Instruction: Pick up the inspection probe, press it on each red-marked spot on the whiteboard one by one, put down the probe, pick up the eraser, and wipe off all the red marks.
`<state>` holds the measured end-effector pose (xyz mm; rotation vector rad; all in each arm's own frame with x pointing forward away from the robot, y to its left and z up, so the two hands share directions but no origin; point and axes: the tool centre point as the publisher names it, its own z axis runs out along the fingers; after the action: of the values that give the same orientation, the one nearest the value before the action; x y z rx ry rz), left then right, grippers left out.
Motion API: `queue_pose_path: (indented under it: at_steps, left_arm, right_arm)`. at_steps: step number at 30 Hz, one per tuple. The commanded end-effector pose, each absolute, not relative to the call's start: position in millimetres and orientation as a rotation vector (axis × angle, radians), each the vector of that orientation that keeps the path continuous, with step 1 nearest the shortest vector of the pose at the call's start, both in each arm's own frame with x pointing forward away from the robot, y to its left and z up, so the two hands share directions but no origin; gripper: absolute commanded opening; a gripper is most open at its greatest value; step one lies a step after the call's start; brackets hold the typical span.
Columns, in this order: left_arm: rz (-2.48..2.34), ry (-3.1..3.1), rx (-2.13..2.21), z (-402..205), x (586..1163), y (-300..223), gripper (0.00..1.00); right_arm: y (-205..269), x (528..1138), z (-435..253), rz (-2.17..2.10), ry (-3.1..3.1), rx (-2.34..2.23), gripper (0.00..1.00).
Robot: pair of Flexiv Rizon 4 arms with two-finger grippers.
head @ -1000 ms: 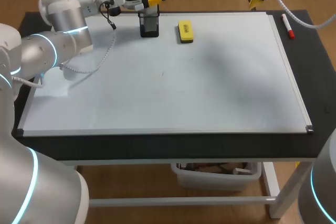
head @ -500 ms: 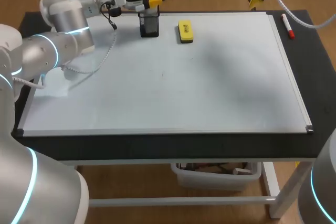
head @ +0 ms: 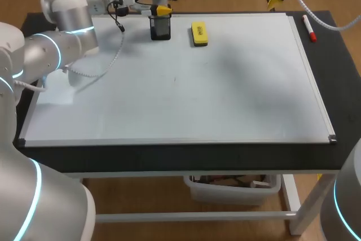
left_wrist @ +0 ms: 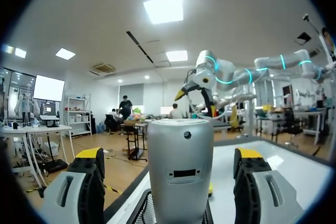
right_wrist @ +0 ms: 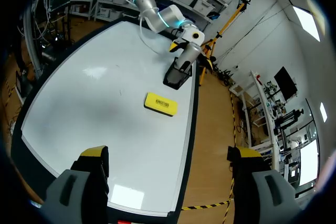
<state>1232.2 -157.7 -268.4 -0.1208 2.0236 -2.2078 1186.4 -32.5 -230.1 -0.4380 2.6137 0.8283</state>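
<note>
Up near the middle of the whiteboard's far edge, the left gripper (head: 159, 5) has its yellow-tipped fingers spread wide on either side of the silver inspection probe (left_wrist: 180, 169), touching neither side. That probe stands upright in a black mesh holder (head: 161, 27). No red marks show on the board, and the yellow eraser (head: 198, 33) lies just beside the holder. Such a scene fits either reaching to take the probe or having just set it back. Space is tight: the holder sits near the board's far edge. Elsewhere the board is open. High above, the right gripper (right_wrist: 168, 182) hangs wide open, holding nothing.
</note>
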Motion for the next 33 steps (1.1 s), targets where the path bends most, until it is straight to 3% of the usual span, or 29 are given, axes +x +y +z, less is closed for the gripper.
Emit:
queue_pose_path:
  at_steps: [1, 33]
  left_arm:
    - [-2.34, 2.294, 0.427, -262, 1234, -150, 1.0]
    - [-1.684, 2.526, 0.18, -252, 1186, -113, 1.0]
  right_arm:
    - [-33, 1186, -229, 0.824, 2.618, -0.441, 1.0]
    - [-33, 1186, -229, 0.824, 2.618, -0.441, 1.0]
